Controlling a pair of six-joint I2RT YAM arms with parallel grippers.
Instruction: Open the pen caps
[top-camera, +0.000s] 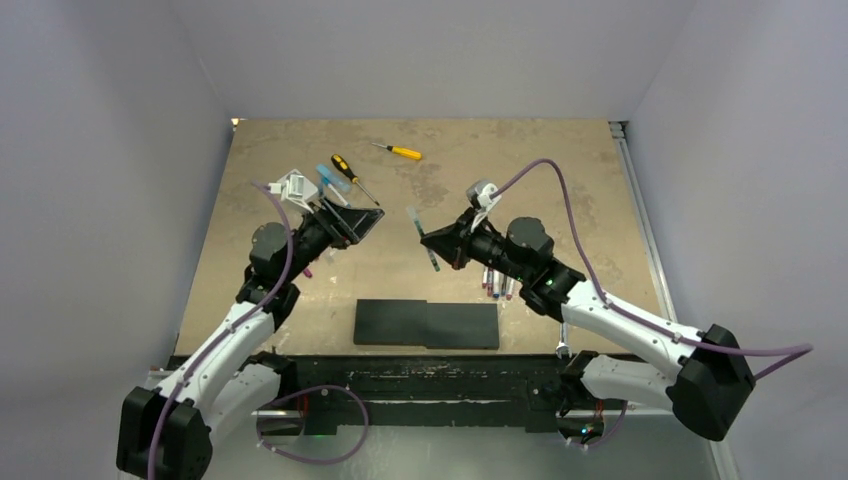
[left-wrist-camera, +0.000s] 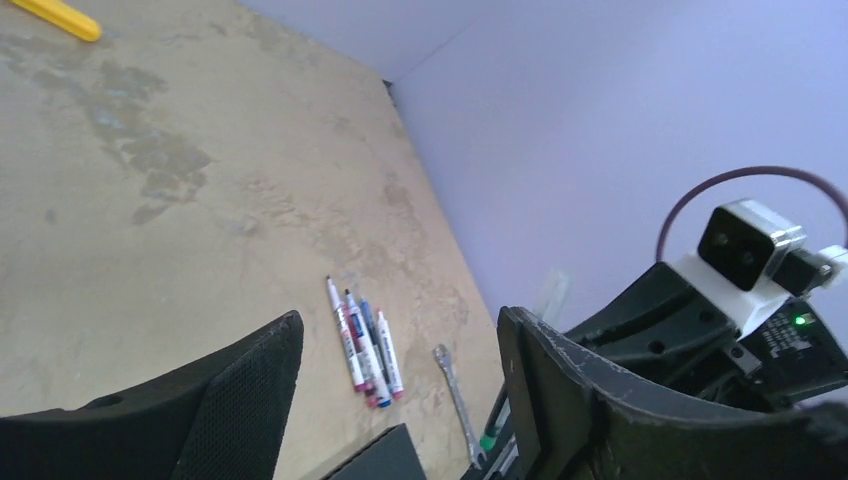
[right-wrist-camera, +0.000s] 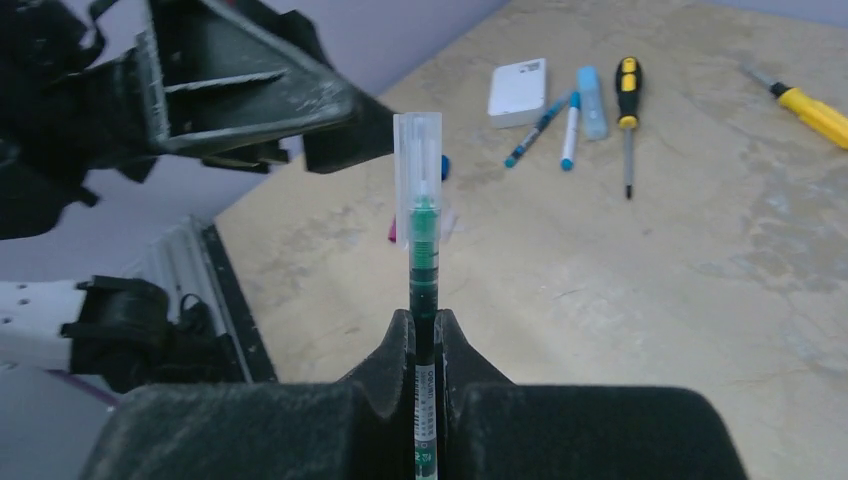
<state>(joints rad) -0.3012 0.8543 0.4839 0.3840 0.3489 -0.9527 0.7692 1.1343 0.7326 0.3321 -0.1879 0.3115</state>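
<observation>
right end effector (right-wrist-camera: 425, 332): clamped tight on the barrel of a green pen (right-wrist-camera: 425, 262)
pen axis: sticks out sideways from the fingertips, crosswise to the end effector. From the top camera it runs away from the arm bases with a slight lean to the left, held up off the counter (right-wrist-camera: 650, 300)
see-through cap (right-wrist-camera: 417, 170): on the far end of that pen, looks fully seated, and you can see the tip inside it
left end effector (top-camera: 365, 226): jaws apart, holding nothing
the bit that matters: the cap sits just right of the left end effector, near it but with a gap, and not between its fingers. In the left wrist view the space between them frames counter, some spare markers (left-wrist-camera: 366, 345), a wrench and the edge of a black block. A pale sliver past the right-hand finger might be the cap, can't say for sure
nearer arm: left one's free and closest to the cap end
my guess: left has to slide right, square its jaws across the pen, then pull along that axis
spare markers: lying by the right arm, can't tell if they're capped
</observation>
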